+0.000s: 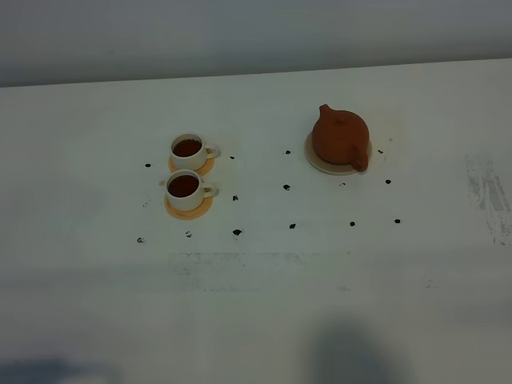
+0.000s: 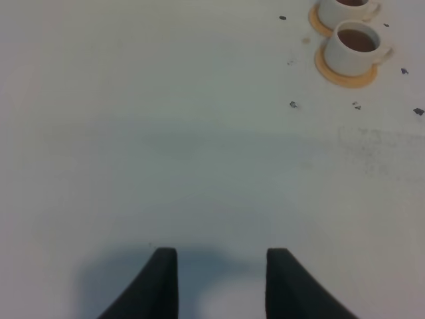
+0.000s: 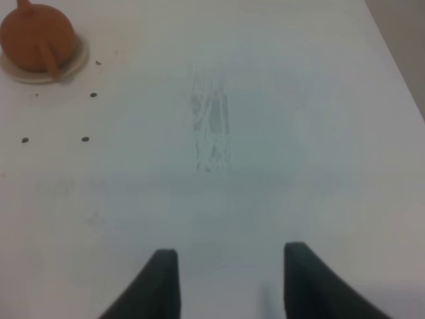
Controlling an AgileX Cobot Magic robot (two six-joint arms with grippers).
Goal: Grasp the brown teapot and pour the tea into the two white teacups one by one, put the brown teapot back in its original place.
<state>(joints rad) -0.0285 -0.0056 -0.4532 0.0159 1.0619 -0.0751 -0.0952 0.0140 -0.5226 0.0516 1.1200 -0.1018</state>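
The brown teapot (image 1: 340, 138) sits upright on the pale cream coaster, its original place (image 1: 320, 166), at the right back of the table. The two white teacups (image 1: 189, 150) (image 1: 186, 189) stand one behind the other at the left, both holding dark tea. In the left wrist view my left gripper (image 2: 221, 252) hovers open over bare table, with the teacups (image 2: 352, 46) (image 2: 342, 8) far ahead of it. My right gripper (image 3: 231, 250) is also open and empty, well away from the teapot (image 3: 33, 40) on its coaster (image 3: 74, 61).
Each cup stands on a small orange-tan coaster (image 1: 189, 210). Small black marks (image 1: 237, 232) dot the white table around the cups and the teapot. A scuffed patch (image 3: 211, 126) lies ahead of my right gripper. The table's right edge (image 3: 398, 60) runs close by.
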